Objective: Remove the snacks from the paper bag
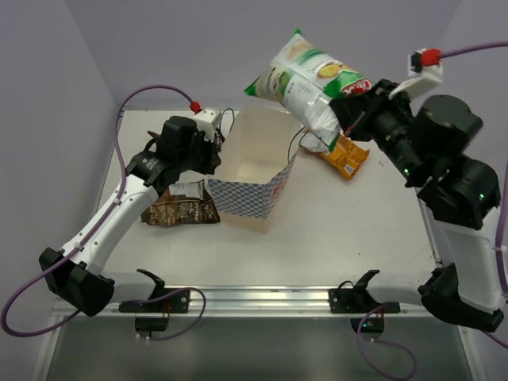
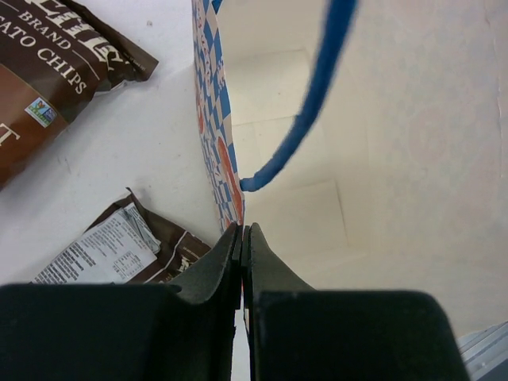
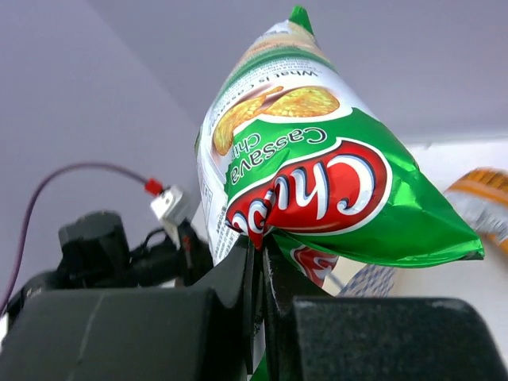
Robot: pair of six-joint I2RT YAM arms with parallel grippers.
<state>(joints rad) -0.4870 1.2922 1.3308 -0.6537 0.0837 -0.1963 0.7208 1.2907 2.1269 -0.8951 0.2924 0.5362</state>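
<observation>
Above bag (image 1: 246,194), packet (image 1: 305,79) clamped in right end effector (image 1: 344,111)

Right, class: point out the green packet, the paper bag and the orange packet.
green packet (image 3: 317,186), right wrist view, red logo.
paper bag (image 1: 240,198), top view, checked band.
orange packet (image 1: 347,157), top view, visible middle.

The right fingers (image 3: 232,278) pinch the green-and-white packet (image 3: 317,182) (logo upside down) — an orange packet (image 3: 484,198) lies beyond.
</observation>
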